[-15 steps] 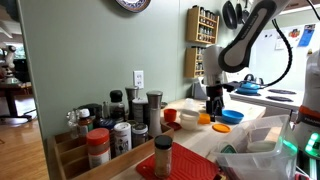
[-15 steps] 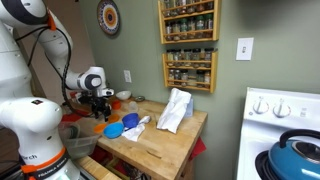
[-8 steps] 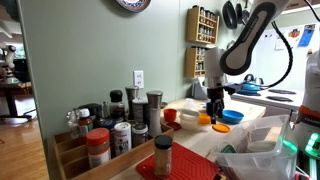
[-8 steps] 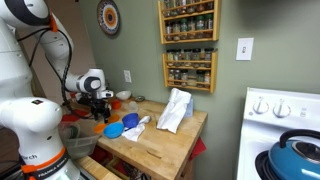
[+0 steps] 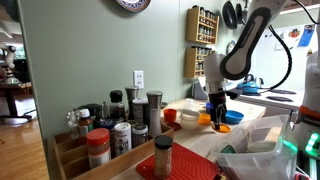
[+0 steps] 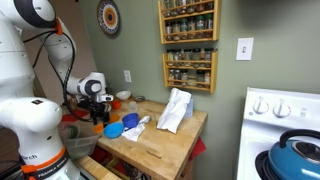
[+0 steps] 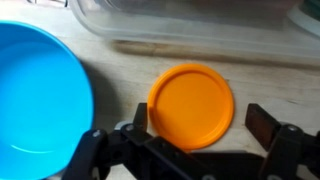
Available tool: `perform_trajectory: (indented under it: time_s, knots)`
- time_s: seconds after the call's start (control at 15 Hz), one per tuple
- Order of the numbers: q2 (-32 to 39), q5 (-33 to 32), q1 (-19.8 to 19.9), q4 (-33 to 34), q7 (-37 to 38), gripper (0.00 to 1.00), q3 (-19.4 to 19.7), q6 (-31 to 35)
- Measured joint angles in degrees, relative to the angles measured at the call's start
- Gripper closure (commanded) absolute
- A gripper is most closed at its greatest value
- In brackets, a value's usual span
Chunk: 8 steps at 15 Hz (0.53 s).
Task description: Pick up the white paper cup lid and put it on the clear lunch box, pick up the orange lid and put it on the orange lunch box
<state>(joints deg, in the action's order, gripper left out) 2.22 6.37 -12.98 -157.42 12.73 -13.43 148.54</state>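
Spice jars: a cluster of glass and plastic spice jars (image 5: 110, 125) with red, black and white caps. They are nearest the camera at the left and stand upright in a wooden rack (image 5: 62, 150).
Counter: light wooden butcher-block counter (image 5: 190, 140) (image 6: 160, 142), running from the jars back to the arm.
White bag: crumpled white plastic bag (image 6: 175, 108), mid-counter, right of the bowl and well apart from the gripper.
Blue bowl: round blue plastic bowl (image 7: 40, 100), left of the lid in the wrist view, with bare wood between the two. In both exterior views (image 5: 232, 117) (image 6: 113, 130) it sits near the gripper.
Orange lid: flat round orange plastic lid (image 7: 190, 105), lying flat on the counter directly under the wrist camera, between the two fingers.
Orange item: a small orange item (image 5: 205, 118) shows at the foot of the gripper in an exterior view. This is the lid.
Gripper: black two-finger gripper (image 7: 200, 115) (image 5: 216, 108) (image 6: 97, 112), pointing down over the lid with its jaws wide apart and nothing held. Whether the fingertips touch the wood cannot be told.
Clear box: clear plastic lunch box (image 7: 190, 25), just in front of the lid on the near side.
Arm: white robot arm (image 5: 245, 45), bent over the far end of the counter.
Far wall: wooden wall-mounted spice rack (image 5: 203, 28) (image 6: 189, 45), stocked with small jars.
Stove: white stove (image 6: 275, 105) at the right, carrying a blue kettle (image 6: 295, 158).
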Motion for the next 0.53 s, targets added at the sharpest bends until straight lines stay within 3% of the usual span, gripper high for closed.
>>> perform_trajectory:
  time_s: [0.4, 0.53]
  knots:
    - [1.86, 0.0, 0.2, -0.01, -0.44, 0.0, 0.31, -0.04]
    - [2.23, 0.0, 0.21, 0.01, -0.5, 0.09, 0.34, -0.04]
